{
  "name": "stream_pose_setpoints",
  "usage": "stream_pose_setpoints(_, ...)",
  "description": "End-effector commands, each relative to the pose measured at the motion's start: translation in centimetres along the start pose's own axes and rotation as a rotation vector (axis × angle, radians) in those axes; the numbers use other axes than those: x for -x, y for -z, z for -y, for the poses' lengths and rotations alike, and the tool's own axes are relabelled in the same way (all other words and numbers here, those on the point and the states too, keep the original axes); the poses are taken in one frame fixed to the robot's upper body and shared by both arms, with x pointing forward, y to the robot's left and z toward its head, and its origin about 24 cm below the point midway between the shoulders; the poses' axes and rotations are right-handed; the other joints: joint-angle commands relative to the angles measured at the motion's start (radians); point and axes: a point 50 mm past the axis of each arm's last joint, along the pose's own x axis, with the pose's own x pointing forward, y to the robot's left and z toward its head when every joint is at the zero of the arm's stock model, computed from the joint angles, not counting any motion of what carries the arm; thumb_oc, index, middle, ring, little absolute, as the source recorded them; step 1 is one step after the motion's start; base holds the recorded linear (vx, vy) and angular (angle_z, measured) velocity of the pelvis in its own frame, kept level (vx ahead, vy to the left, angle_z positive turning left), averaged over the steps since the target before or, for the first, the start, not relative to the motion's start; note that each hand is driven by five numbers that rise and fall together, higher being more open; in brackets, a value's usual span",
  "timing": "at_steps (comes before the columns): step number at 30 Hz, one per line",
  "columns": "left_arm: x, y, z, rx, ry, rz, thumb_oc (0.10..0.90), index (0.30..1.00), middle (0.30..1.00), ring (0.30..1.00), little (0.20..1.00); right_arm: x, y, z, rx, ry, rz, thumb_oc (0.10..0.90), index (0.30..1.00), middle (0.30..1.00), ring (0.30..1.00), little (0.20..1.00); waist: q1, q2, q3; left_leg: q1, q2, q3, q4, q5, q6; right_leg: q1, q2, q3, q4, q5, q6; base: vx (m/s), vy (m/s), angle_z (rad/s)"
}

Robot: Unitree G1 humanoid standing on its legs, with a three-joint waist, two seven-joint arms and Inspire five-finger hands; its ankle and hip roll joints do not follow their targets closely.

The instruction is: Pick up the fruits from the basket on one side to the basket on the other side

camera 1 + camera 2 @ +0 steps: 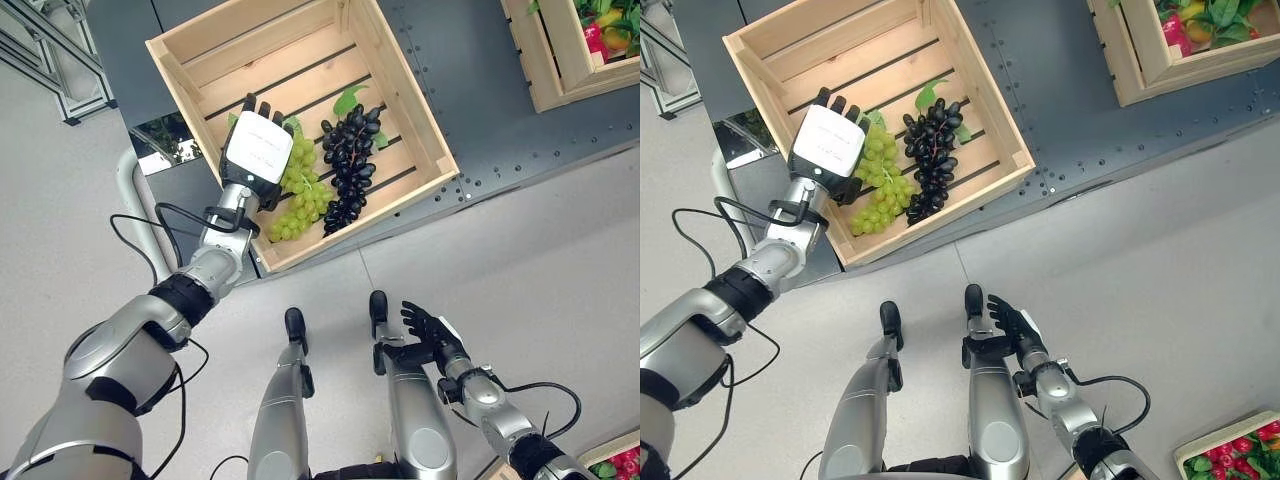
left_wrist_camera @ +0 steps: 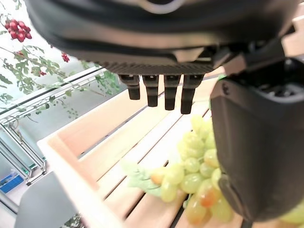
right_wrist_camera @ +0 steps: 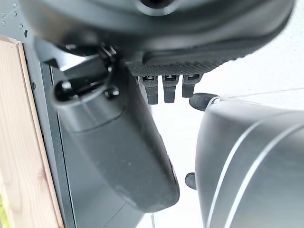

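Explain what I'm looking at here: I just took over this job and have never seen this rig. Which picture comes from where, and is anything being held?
This is a humanoid robot with two arms ending in dark hands. Two pictures look down from its head; the other two sit on its wrists, looking along each hand. The left hand hangs inside a wooden crate, fingers straight, just over a bunch of green grapes; it holds nothing. A bunch of black grapes lies beside the green one. The right hand is low at the robot's side, open and holding nothing. A second crate with mixed fruit stands further right.
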Motion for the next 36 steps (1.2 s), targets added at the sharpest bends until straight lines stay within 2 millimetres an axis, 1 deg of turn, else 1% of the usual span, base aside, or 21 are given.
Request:
stream_pose_setpoints(1, -3.2, 4.6, -4.7, -0.032, -0.300, -0.159, 0.800, 0.900, 0.900, 0.900, 0.900, 0.1, -1.0, -0.6, -0.062, 0.015, 0.090, 0.800, 0.900, 0.900, 0.900, 0.900, -0.009, -0.044, -0.011, -0.084, 0.003, -0.001, 0.159, -0.060, 0.004, 0.049, 0.027, 0.039, -0.015, 0.007, -0.014, 0.00, 0.000, 0.00)
stream_pose_setpoints(4, -3.2, 4.5, -4.1, -0.025, -0.281, -0.160, 0.800, 0.900, 0.900, 0.900, 0.900, 0.1, -1.2, -0.7, -0.059, 0.018, 0.094, 0.800, 0.900, 0.900, 0.900, 0.900, -0.015, -0.043, -0.011, -0.091, 0.001, 0.002, 0.165, -0.062, 0.006, 0.041, 0.027, 0.045, -0.014, 0.010, -0.014, 0.00, 0.009, -0.05)
stream_pose_setpoints(6, -3.1, 4.2, -3.6, -0.020, -0.259, -0.140, 0.800, 0.900, 0.900, 0.900, 0.900, 0.0, -1.3, -0.6, -0.060, 0.019, 0.097, 0.800, 0.900, 0.900, 0.900, 0.900, -0.019, -0.043, -0.011, -0.096, 0.000, 0.005, 0.167, -0.062, 0.005, 0.034, 0.027, 0.047, -0.014, 0.013, -0.014, 0.01, 0.018, -0.03)
stream_pose_setpoints(9, -3.1, 3.9, -3.0, -0.002, -0.199, -0.139, 0.800, 0.900, 0.900, 0.900, 0.900, 0.0, -1.5, -0.6, -0.056, 0.014, 0.100, 0.800, 0.900, 0.900, 0.900, 0.900, -0.026, -0.044, -0.011, -0.107, 0.000, 0.007, 0.174, -0.062, 0.005, 0.020, 0.028, 0.053, -0.006, 0.015, -0.014, 0.00, 0.000, 0.00)
stream_pose_setpoints(11, -2.9, 3.9, -2.0, 0.032, -0.105, -0.187, 0.800, 0.900, 0.900, 0.900, 0.900, -0.2, -2.0, -0.6, -0.046, 0.017, 0.108, 0.800, 0.900, 0.900, 0.900, 0.900, -0.033, -0.042, -0.011, -0.118, -0.002, 0.011, 0.176, -0.062, 0.007, 0.003, 0.030, 0.058, -0.002, 0.016, -0.015, 0.01, 0.039, -0.03)
stream_pose_setpoints(15, -2.6, 3.8, -1.0, 0.043, -0.029, -0.204, 0.800, 0.900, 0.900, 0.900, 0.900, -0.2, -2.2, -0.5, -0.039, 0.020, 0.113, 0.800, 0.900, 0.900, 0.900, 0.900, -0.041, -0.040, -0.011, -0.135, -0.002, 0.014, 0.186, -0.062, 0.007, -0.015, 0.030, 0.062, 0.005, 0.017, -0.016, 0.00, 0.035, -0.10)
stream_pose_setpoints(20, -3.0, 2.4, -0.6, 0.125, 0.082, -0.112, 0.800, 0.900, 0.900, 0.900, 0.900, -0.3, -2.5, -0.2, -0.033, 0.023, 0.125, 0.800, 0.900, 0.900, 0.900, 0.900, -0.046, -0.039, -0.011, -0.143, -0.004, 0.019, 0.175, -0.055, 0.009, -0.028, 0.028, 0.062, -0.002, 0.025, -0.014, 0.00, 0.009, -0.03)
stream_pose_setpoints(22, -3.2, 2.0, -0.7, 0.112, 0.114, -0.103, 0.800, 0.900, 0.900, 0.900, 0.900, -0.5, -2.8, -0.2, -0.036, 0.030, 0.131, 0.800, 0.900, 0.900, 0.900, 0.900, -0.048, -0.040, -0.011, -0.147, -0.005, 0.023, 0.172, -0.054, 0.010, -0.037, 0.027, 0.061, 0.000, 0.028, -0.012, 0.00, 0.000, 0.00)
stream_pose_setpoints(26, -3.5, 2.2, -0.7, 0.058, 0.154, -0.106, 0.800, 0.900, 0.900, 0.900, 0.900, -0.6, -2.9, -0.1, -0.040, 0.037, 0.133, 0.800, 0.900, 0.900, 0.900, 0.900, -0.052, -0.042, -0.011, -0.152, -0.004, 0.028, 0.172, -0.053, 0.011, -0.044, 0.026, 0.061, -0.001, 0.032, -0.011, 0.00, 0.000, 0.00)
stream_pose_setpoints(28, -3.6, 2.7, -0.7, 0.003, 0.169, -0.133, 0.800, 0.900, 0.900, 0.900, 0.900, -0.7, -2.9, 0.0, -0.039, 0.037, 0.138, 0.800, 0.900, 0.900, 0.900, 0.900, -0.055, -0.045, -0.011, -0.155, -0.003, 0.034, 0.169, -0.051, 0.011, -0.047, 0.023, 0.061, -0.008, 0.038, -0.009, 0.00, 0.000, 0.00)
stream_pose_setpoints(31, -3.7, 3.2, -0.9, -0.015, 0.157, -0.161, 0.800, 0.900, 0.900, 0.900, 0.900, -0.7, -3.0, 0.1, -0.044, 0.040, 0.144, 0.800, 0.900, 0.900, 0.900, 0.900, -0.057, -0.048, -0.011, -0.157, -0.004, 0.037, 0.169, -0.051, 0.010, -0.049, 0.022, 0.063, -0.012, 0.043, -0.007, 0.00, 0.000, 0.00)
stream_pose_setpoints(33, -3.9, 3.6, -1.1, -0.016, 0.124, -0.172, 0.590, 0.585, 0.585, 0.585, 0.585, -0.6, -3.0, 0.1, -0.053, 0.044, 0.145, 0.800, 0.900, 0.900, 0.900, 0.900, -0.057, -0.053, -0.011, -0.160, -0.004, 0.039, 0.174, -0.054, 0.011, -0.052, 0.023, 0.063, -0.011, 0.043, -0.007, 0.00, 0.000, 0.00)
stream_pose_setpoints(34, -3.9, 3.8, -1.1, -0.024, 0.107, -0.172, 0.449, 0.373, 0.373, 0.373, 0.373, -0.6, -2.9, 0.0, -0.056, 0.044, 0.144, 0.800, 0.900, 0.900, 0.900, 0.900, -0.057, -0.056, -0.011, -0.161, -0.004, 0.040, 0.177, -0.056, 0.012, -0.053, 0.023, 0.062, -0.009, 0.043, -0.008, 0.00, 0.000, 0.00)
stream_pose_setpoints(35, -3.9, 3.8, -1.1, -0.023, 0.106, -0.172, 0.400, 0.300, 0.300, 0.300, 0.300, -0.6, -2.9, 0.0, -0.056, 0.043, 0.144, 0.800, 0.900, 0.900, 0.900, 0.900, -0.056, -0.056, -0.011, -0.161, -0.004, 0.040, 0.177, -0.056, 0.012, -0.054, 0.023, 0.061, -0.008, 0.042, -0.008, 0.00, 0.000, 0.00)
stream_pose_setpoints(36, -3.9, 3.9, -1.0, -0.018, 0.102, -0.169, 0.400, 0.300, 0.300, 0.300, 0.300, -0.6, -2.8, -0.1, -0.056, 0.042, 0.143, 0.800, 0.900, 0.900, 0.900, 0.900, -0.057, -0.057, -0.011, -0.161, -0.004, 0.041, 0.176, -0.054, 0.011, -0.053, 0.024, 0.062, -0.009, 0.044, -0.007, 0.00, 0.000, 0.00)
